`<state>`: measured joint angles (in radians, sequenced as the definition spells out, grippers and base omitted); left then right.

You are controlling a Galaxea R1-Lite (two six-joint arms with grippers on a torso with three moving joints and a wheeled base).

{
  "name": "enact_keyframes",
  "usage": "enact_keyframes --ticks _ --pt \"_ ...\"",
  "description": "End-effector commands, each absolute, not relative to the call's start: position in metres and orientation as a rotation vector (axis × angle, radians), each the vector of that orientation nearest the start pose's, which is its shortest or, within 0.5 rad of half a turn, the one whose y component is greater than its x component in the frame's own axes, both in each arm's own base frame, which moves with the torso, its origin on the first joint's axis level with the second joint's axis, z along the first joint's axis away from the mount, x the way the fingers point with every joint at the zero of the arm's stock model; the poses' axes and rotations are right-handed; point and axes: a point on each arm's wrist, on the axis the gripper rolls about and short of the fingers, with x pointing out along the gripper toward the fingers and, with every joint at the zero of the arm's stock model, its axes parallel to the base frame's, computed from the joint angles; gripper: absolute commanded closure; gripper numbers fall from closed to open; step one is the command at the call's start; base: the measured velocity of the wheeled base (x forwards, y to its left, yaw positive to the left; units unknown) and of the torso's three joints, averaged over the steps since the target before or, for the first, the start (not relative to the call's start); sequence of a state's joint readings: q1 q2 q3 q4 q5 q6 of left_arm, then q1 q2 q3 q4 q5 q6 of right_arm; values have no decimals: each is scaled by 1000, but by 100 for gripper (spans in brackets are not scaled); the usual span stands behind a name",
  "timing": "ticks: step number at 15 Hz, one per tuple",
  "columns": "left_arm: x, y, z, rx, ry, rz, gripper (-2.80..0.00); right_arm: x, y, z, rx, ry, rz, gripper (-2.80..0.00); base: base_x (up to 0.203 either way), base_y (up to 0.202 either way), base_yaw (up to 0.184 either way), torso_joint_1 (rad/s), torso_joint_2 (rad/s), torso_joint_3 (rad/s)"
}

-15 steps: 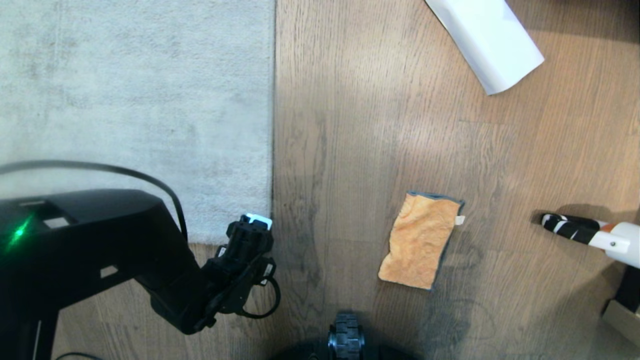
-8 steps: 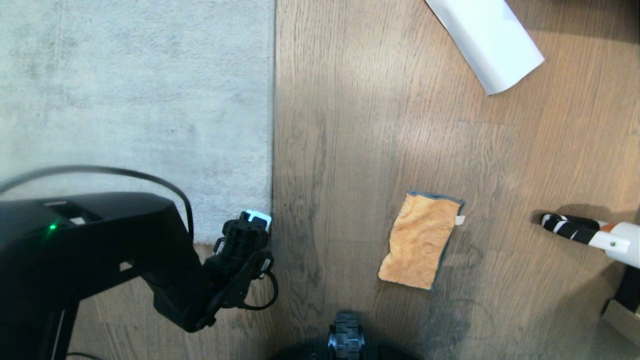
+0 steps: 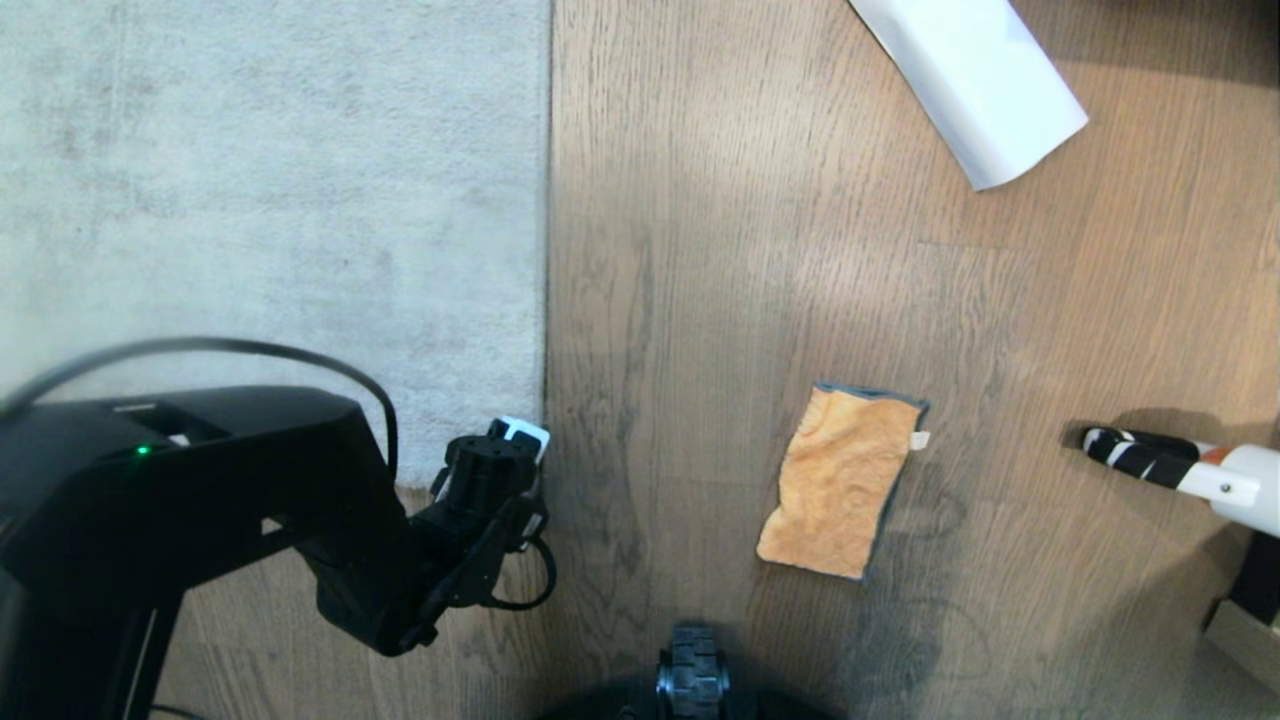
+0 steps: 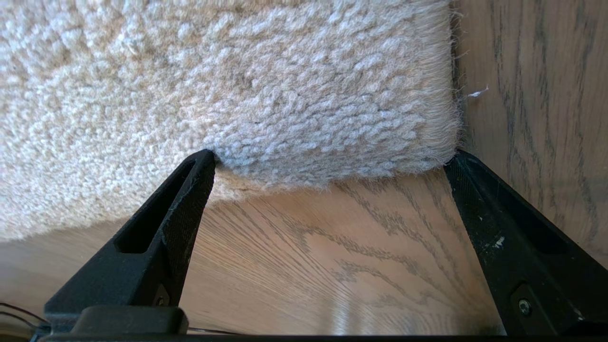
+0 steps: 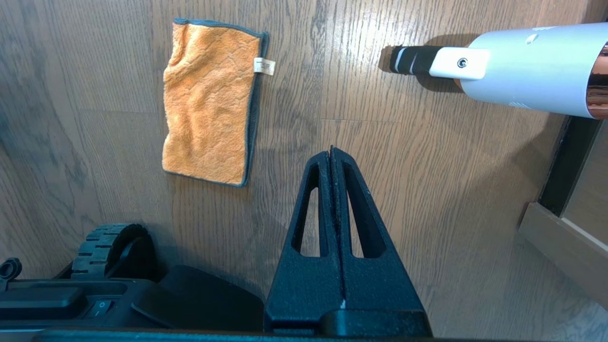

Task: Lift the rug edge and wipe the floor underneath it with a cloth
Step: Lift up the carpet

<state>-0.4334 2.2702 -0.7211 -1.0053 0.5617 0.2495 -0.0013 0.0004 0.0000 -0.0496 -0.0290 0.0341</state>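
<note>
Since the earlier frame, left gripper (image 4: 332, 161) has edged slightly toward the rug (image 3: 270, 200) corner at lower left, jaws wide apart, straddling that corner, nothing held. Cloth (image 3: 842, 483) lies flat on floor (image 3: 720, 250), lower centre-right. Right gripper (image 5: 331, 154) is closed, empty.

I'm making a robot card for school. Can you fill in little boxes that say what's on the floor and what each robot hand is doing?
rug: grey, lying flat on the floor
cloth: orange, flat on the bare wood, nothing touching it
left gripper: open, one finger at each side of the rug's near corner
right gripper: shut, holding nothing, above bare floor near the cloth
white paper roll: on the floor, far from the rug
</note>
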Motion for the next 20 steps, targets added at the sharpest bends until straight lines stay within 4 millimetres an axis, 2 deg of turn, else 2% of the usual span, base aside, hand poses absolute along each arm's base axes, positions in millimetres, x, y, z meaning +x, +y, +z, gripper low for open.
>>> enact_keyframes --ticks 1,8,20 --pt "332 -138 6 505 476 74 -280 -23 -1 81 35 -51 -29 0 0 0 0 0 0 0" --pt "339 -125 13 564 438 101 -280 -23 -1 81 35 -50 -29 0 0 0 0 0 0 0" --pt "339 -125 15 569 411 102 -280 -23 -1 81 34 -50 -30 0 0 0 0 0 0 0"
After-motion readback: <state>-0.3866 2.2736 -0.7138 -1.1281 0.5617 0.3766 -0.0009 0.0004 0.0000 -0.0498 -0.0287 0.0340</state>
